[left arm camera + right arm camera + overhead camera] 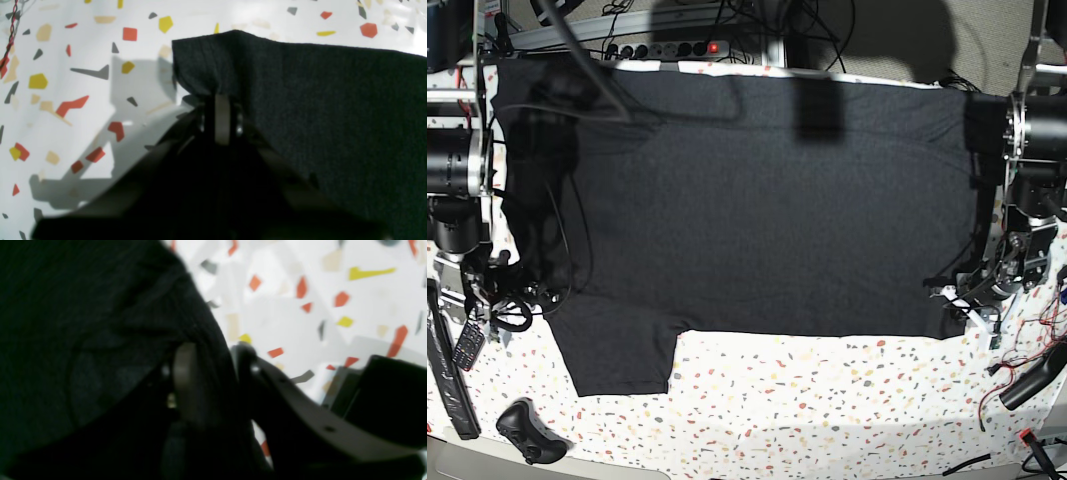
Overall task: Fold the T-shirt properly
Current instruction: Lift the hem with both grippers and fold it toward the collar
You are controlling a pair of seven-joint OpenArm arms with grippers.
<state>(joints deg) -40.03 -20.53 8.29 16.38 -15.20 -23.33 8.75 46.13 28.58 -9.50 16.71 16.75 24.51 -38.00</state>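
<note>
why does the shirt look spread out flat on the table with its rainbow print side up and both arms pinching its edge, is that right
Not quite: the T-shirt lies plain black side up; the base view shows no print. It lies spread on the table, but only the left gripper has fingers closed on its edge; the right gripper is still closing.

No text, label, brand, number or sign can be read in any view

The big black T-shirt (747, 210) lies flat, plain side up, across the top and middle, one sleeve at lower left.
</note>
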